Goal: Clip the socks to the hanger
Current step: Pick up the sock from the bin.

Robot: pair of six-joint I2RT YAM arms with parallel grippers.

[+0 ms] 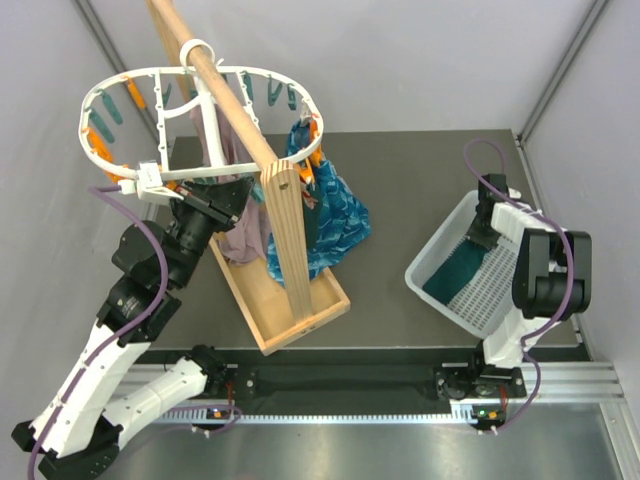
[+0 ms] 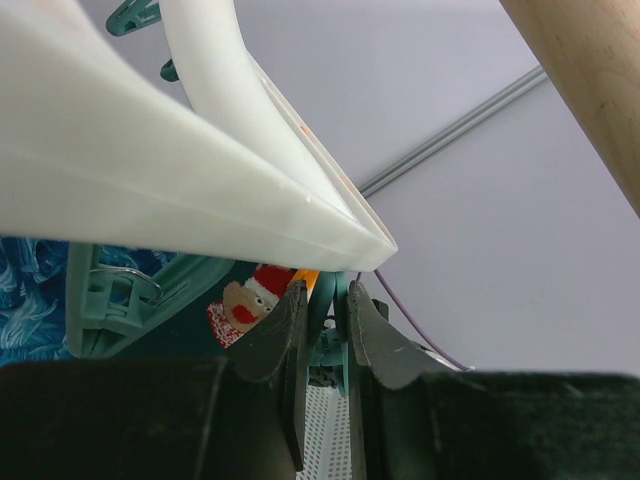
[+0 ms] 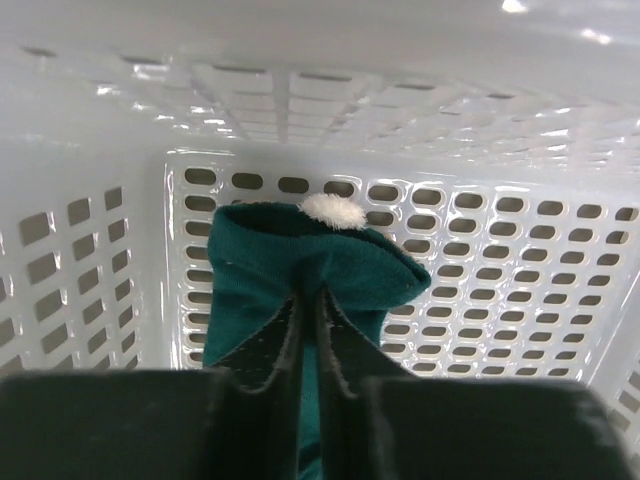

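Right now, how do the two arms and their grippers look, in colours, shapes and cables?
Both the left arm and the right arm have white links with bulky black joints, and a purple cable loops along each. The left gripper and right gripper have two dark, flat, tapering fingers.

1 sock (in bskt), 1 hanger

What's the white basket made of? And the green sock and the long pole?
The basket looks like glossy white plastic, shiny with moulded slots. The sock looks like soft matte knit fabric, creased. The pole looks like bare wood; grain shows.
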